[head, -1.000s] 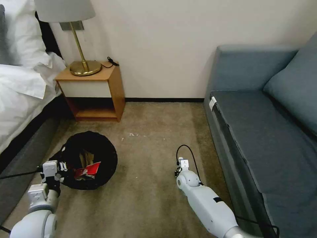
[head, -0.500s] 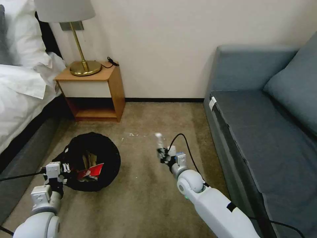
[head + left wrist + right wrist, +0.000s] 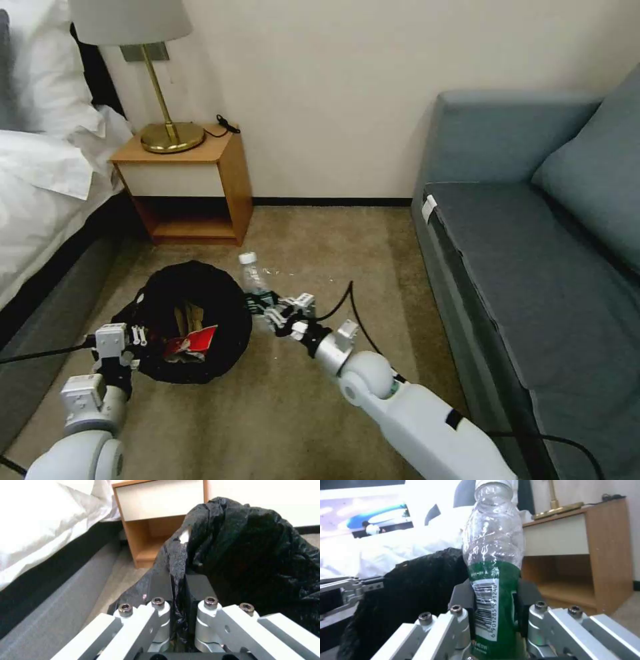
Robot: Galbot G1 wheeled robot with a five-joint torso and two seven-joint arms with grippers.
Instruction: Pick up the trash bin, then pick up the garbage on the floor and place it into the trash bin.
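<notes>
The trash bin [image 3: 200, 275], lined with a crinkled black bag, hangs tilted at the lower left of the head view. My left gripper [image 3: 131, 335] is shut on its near rim; the left wrist view shows the fingers [image 3: 160, 585] pinching the black bag [image 3: 253, 555]. Inside the bin lie a red-and-white packet [image 3: 195, 341] and tan paper [image 3: 183, 319]. My right gripper [image 3: 270, 312] is shut on a clear bottle [image 3: 253, 279] with a green label and white cap, held upright just beside the bin's right rim. In the right wrist view the bottle [image 3: 493, 545] stands between the pads.
A wooden nightstand [image 3: 200, 179] with a brass lamp [image 3: 171, 135] stands against the wall behind the bin. The bed [image 3: 40, 193] borders the left, a grey-blue sofa [image 3: 533, 267] the right. Small white scraps [image 3: 269, 271] lie on the carpet. A black cable [image 3: 348, 301] loops behind my right wrist.
My right arm swung left from near the sofa, bringing the bottle up beside the bin's right rim. The left gripper kept hold of the bin, which shifted slightly right.
</notes>
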